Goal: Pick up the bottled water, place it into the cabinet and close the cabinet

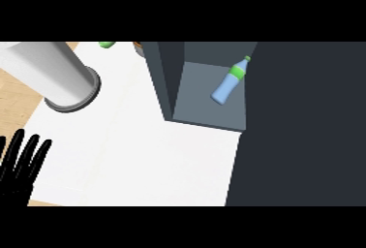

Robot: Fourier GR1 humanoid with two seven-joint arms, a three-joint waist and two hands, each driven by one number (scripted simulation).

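white counter (pixel 143 160) lies bare across the middle and lower middle of the frame, the widest open room. it is bounded at the left by a strip of wood-coloured surface (pixel 14 101) and at the right by a broad dark panel (pixel 307 126) that fills that side from top to bottom. a pale grey cylinder (pixel 50 68) with a dark ring at its end slants in from the upper left. at upper centre the dark cabinet (pixel 163 72) shows an open compartment, and the bottled water (pixel 229 83) lies tilted inside it, green cap toward the upper right. a small green thing (pixel 107 44) sits at the top edge. the left hand (pixel 16 174) shows at the lower left edge, fingers straight and spread, pointing up, holding nothing.
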